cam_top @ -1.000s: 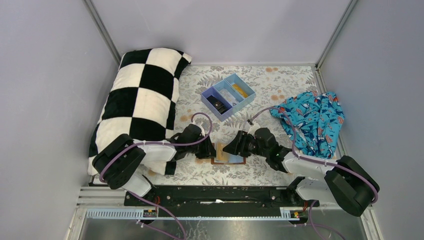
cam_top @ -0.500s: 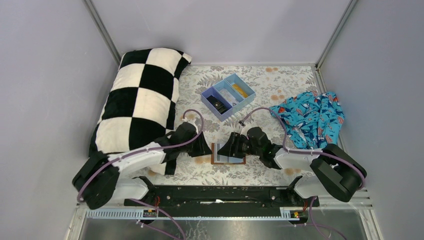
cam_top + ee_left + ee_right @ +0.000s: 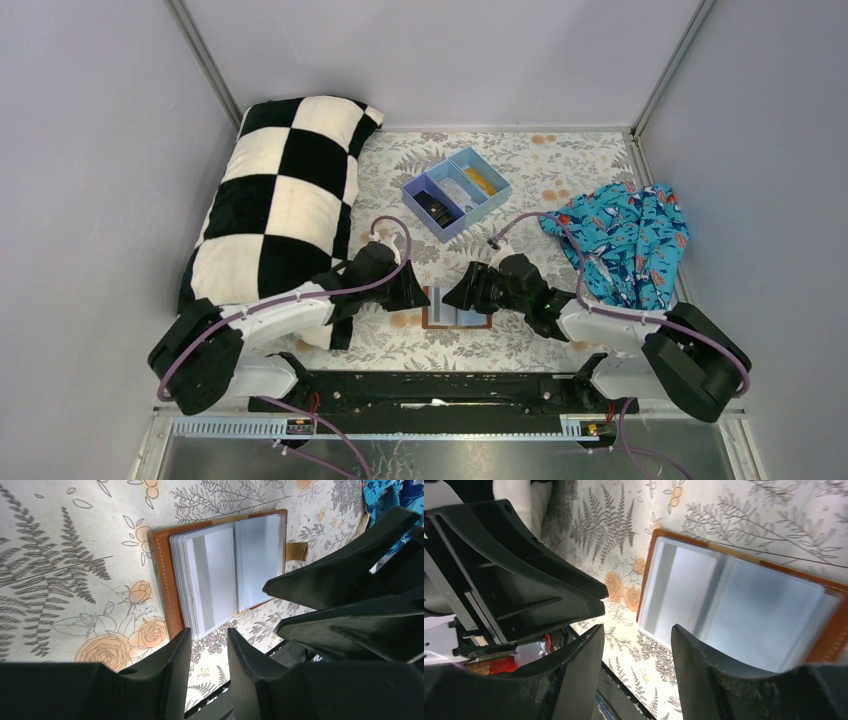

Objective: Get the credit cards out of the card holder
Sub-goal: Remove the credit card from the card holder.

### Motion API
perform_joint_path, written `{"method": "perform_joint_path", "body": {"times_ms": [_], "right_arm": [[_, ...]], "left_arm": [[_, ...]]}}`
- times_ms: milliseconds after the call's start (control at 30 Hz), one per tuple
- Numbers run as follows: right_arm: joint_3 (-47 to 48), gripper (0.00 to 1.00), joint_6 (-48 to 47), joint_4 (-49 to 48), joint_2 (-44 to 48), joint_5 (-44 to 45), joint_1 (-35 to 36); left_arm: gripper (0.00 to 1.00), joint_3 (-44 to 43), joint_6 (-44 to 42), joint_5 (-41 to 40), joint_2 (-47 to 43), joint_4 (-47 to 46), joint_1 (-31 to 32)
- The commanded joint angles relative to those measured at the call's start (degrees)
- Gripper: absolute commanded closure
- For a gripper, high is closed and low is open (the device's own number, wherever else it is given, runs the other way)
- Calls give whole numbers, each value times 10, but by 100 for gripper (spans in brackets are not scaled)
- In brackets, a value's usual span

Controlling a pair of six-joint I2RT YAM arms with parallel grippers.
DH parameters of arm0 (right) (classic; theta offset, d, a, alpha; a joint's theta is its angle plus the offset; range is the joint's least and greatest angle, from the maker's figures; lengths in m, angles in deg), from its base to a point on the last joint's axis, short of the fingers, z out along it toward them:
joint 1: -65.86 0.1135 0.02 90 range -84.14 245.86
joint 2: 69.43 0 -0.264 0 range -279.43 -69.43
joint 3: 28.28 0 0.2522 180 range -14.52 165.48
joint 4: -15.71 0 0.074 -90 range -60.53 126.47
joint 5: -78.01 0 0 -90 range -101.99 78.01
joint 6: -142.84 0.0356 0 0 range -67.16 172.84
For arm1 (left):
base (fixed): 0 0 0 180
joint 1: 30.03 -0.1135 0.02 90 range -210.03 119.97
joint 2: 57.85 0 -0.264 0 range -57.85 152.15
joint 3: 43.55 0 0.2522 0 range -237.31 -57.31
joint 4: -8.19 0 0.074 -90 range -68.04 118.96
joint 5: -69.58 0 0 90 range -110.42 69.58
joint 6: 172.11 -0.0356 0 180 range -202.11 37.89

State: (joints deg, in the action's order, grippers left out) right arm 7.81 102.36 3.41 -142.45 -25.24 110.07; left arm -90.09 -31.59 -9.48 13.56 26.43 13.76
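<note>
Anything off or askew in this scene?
Nothing spilled or damaged. The brown leather card holder lies open flat on the floral tablecloth; only the blue patterned cloth sits crumpled on its right side.

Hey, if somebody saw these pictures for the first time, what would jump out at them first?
Probably the big black-and-white checkered pillow along the left side of the table, and the bright blue patterned cloth bunched at the right edge. Then the brown card holder, lying open near the front, with the left gripper and right gripper poised close to it, both open.
</note>
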Motion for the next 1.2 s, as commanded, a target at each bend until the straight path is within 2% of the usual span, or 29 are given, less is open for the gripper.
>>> {"method": "perform_joint_path", "body": {"times_ms": [0, 133, 400, 1167], "right_arm": [[12, 41, -34, 86, 49, 81, 1], [5, 41, -52, 141, 74, 114, -7], [-32, 40, -51, 155, 95, 119, -38], [-32, 41, -53, 105, 38, 58, -47]], "left_arm": [[62, -9, 10, 27, 29, -72, 7], [60, -15, 10, 34, 58, -90, 7], [58, -21, 13, 42, 106, -117, 8], [61, -30, 24, 71, 162, -156, 16]]}}
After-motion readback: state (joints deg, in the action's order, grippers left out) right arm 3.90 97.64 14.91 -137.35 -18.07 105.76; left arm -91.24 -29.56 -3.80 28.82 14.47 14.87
